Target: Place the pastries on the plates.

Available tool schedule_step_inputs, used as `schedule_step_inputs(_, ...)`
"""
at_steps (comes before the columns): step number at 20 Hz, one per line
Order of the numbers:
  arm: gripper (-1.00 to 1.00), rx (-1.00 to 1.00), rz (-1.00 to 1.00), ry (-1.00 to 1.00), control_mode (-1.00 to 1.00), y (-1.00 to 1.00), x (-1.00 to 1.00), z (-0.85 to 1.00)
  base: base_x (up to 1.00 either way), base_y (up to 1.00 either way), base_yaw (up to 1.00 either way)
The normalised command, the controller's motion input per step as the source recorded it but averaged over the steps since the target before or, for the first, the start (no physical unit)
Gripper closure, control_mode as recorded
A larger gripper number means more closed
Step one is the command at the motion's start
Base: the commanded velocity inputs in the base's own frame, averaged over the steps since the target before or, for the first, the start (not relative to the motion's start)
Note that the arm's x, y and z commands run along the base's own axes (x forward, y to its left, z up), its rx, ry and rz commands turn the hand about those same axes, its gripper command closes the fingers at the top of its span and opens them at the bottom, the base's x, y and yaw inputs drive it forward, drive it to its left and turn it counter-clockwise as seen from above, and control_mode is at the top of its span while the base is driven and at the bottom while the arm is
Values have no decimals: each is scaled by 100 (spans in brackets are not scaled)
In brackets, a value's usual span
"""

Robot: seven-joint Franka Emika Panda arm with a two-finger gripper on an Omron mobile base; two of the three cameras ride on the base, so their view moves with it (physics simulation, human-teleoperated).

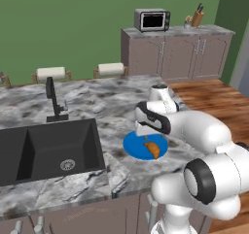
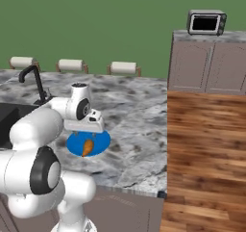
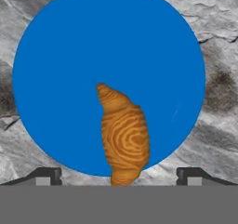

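The croissant lies flat on the blue plate. It is not in the middle of the plate. In the hand view it sits near the plate's lower edge, and its fat end pokes a little over that edge. Its long way runs up and down in that view, with the thin tip pointing toward the plate's middle.

The tool hangs right above the croissant, looking straight down at it. Its two dark fingertips stand far apart, one on each side of the croissant's fat end. Neither one touches the pastry. So the tool is wide open and holds nothing. The croissant lies between the tips, with its long way crossing the line from tip to tip.

In the left base view the croissant rests on the side of the blue plate nearer the robot, just under the hand. The plate sits on the grey marble table, to the right of the dark sink.

I think this pastry is done, since it sits on its plate and the tool has let go. The next move is likely to go straight up, so the tips do not bump the croissant
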Motion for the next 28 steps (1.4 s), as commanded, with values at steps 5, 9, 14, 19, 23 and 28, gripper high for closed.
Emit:
schedule_step_inputs(5, -100, 4, 0, 0, -100, -5, -80, 45, 0, 0, 0)
schedule_step_inputs(9, -100, 5, 0, 0, -100, -7, -66, 39, 0, 0, 0)
schedule_step_inputs(14, -100, 2, 0, 0, -100, -5, -50, 29, 0, 0, 0)
schedule_step_inputs(19, -100, 0, 0, 0, -100, -1, -47, 23, 0, 0, 0)
schedule_step_inputs(23, -100, 0, 0, 0, -100, 0, -55, 7, 0, 0, 0)
schedule_step_inputs(28, -100, 0, 0, 0, -100, 0, -36, 1, 0, 0, 0)
